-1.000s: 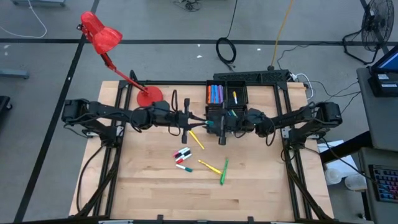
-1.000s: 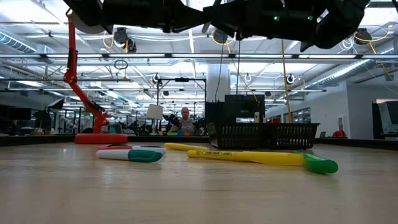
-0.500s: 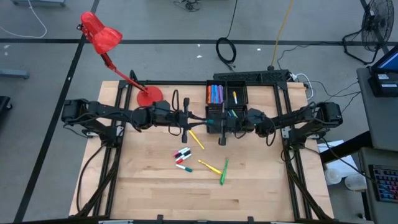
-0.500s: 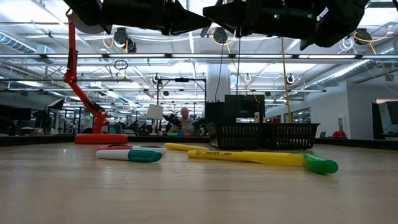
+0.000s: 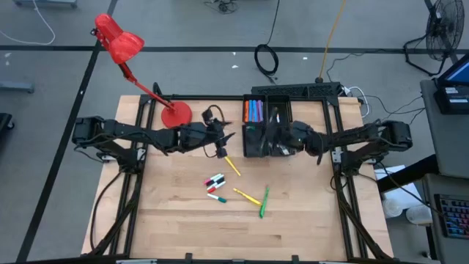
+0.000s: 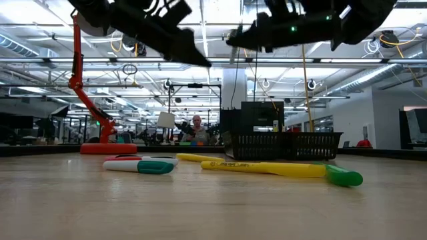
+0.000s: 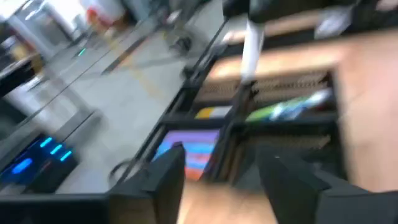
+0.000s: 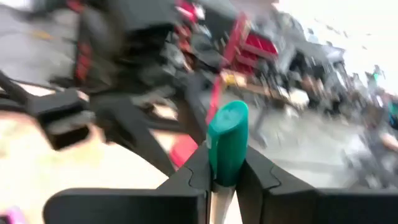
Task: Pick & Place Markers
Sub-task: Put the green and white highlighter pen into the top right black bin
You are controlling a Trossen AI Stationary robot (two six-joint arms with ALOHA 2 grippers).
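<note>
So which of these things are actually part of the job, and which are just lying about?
Part of the job:
- loose markers on the table
- teal-capped marker held in the right gripper
- black tray holding sorted markers
- left gripper, open

Just lying about:
- red desk lamp
- floor cables

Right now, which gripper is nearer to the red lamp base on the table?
Left. The left gripper hangs just to the right of the red lamp base, by the black tray. The right gripper is farther, over the tray, shut on a teal-capped marker.
</note>
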